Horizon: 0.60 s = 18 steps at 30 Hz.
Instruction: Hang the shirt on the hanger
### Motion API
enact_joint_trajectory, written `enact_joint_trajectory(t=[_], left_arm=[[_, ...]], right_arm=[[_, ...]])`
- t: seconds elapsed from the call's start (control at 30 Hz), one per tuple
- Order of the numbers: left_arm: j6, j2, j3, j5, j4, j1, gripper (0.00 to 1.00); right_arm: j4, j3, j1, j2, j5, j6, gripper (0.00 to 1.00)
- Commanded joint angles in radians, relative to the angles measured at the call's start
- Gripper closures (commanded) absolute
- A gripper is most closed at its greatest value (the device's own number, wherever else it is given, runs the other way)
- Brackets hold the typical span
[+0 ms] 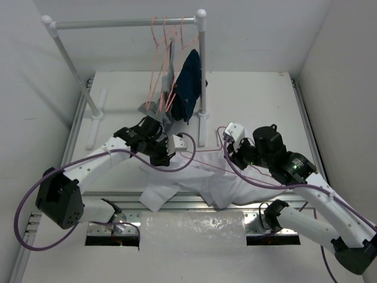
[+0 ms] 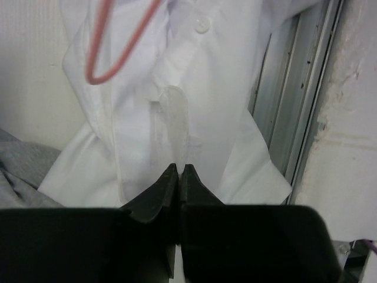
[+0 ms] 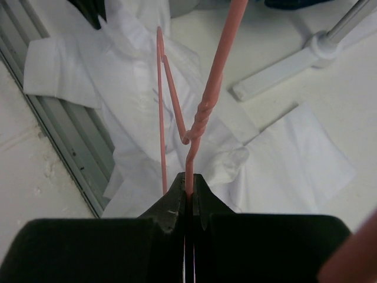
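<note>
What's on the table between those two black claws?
The white shirt, with the pink hanger wire lying across it; the top and right wrist views show this.

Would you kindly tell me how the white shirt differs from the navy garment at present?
The shirt is white; the navy garment is dark blue. The shirt lies crumpled on the table; the navy garment hangs below the rail. The shirt spreads wider than the navy garment. Both are cloth garments.

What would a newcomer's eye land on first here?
A large white thin-cloth shirt lies crumpled at the near edge of the table. The right pincer is shut on a thin salmon-pink wire hanger over it, while the left pincer pinches a fold of the shirt.
</note>
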Motion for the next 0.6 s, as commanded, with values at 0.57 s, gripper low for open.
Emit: enact_joint_trajectory(t=[0.57], left_arm=[[0.300,-0.207,-0.014,-0.019,0.012,-0.009,1.00]], right_arm=[[0.055,0.044,0.000,0.022,-0.191,-0.069,1.00]])
